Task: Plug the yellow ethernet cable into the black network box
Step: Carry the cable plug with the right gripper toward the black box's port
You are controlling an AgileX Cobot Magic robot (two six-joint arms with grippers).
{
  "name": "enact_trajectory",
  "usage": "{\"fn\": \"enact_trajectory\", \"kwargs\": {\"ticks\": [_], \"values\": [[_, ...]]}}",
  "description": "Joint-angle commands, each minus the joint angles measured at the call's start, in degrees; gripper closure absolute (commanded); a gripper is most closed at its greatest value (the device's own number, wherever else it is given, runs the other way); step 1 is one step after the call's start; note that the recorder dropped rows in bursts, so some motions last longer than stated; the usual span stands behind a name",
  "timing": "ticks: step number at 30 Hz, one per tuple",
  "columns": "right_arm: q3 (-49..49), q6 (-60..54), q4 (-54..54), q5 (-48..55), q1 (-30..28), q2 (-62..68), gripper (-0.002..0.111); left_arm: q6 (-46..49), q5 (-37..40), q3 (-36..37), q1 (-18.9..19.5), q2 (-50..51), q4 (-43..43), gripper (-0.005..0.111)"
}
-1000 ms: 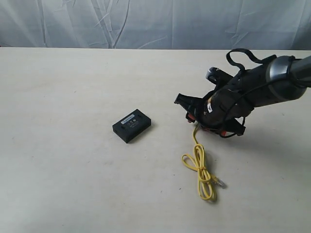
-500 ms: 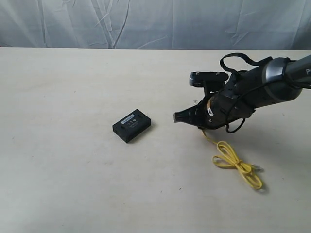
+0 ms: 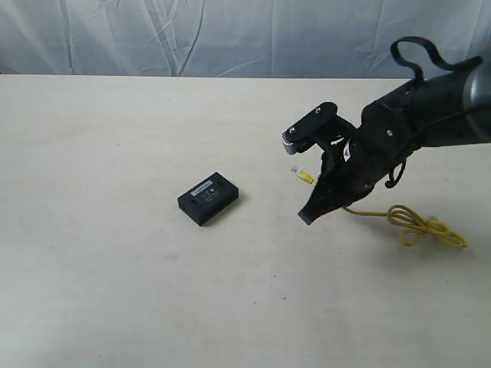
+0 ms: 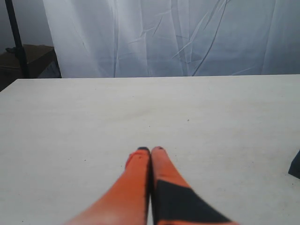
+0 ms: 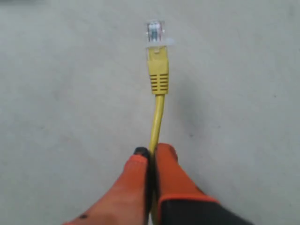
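The black network box [image 3: 208, 198] lies flat on the table, pale label up, left of centre. My right gripper [image 3: 310, 213] [image 5: 150, 151] is shut on the yellow ethernet cable [image 3: 420, 225] [image 5: 158, 84] a short way behind one end. That end's clear plug [image 3: 298, 172] [image 5: 155, 32] sticks out past the fingertips, above the table and to the right of the box, well apart from it. The rest of the cable trails right into a loose coil on the table. My left gripper [image 4: 151, 150] is shut and holds nothing; it does not show in the exterior view.
A pale table [image 3: 115, 284] carries everything, with a wrinkled grey-white curtain [image 3: 230, 38] behind its far edge. A dark corner [image 4: 295, 164] cuts into the border of the left wrist view; I cannot tell what it is.
My right gripper has turned and swung with the cable end, now pointing down-left. The plug has come into sight, and the coil has been dragged right across the table.
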Motion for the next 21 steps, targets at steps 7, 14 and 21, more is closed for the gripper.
{"fn": "enact_trajectory", "kwargs": {"ticks": [7,14,21], "values": [[0.7,-27.4,22.9,6.2,4.7,-0.8,0.109,-0.3,-0.8,0.2,0.2,-0.3,-0.4,0.107],[0.7,-27.4,24.9,3.4,7.2,1.1,0.109,-0.3,-0.8,0.2,0.2,-0.3,-0.4,0.107],[0.7,-27.4,25.7,3.5,7.2,2.2,0.109,-0.3,-0.8,0.2,0.2,-0.3,-0.4,0.107]]}}
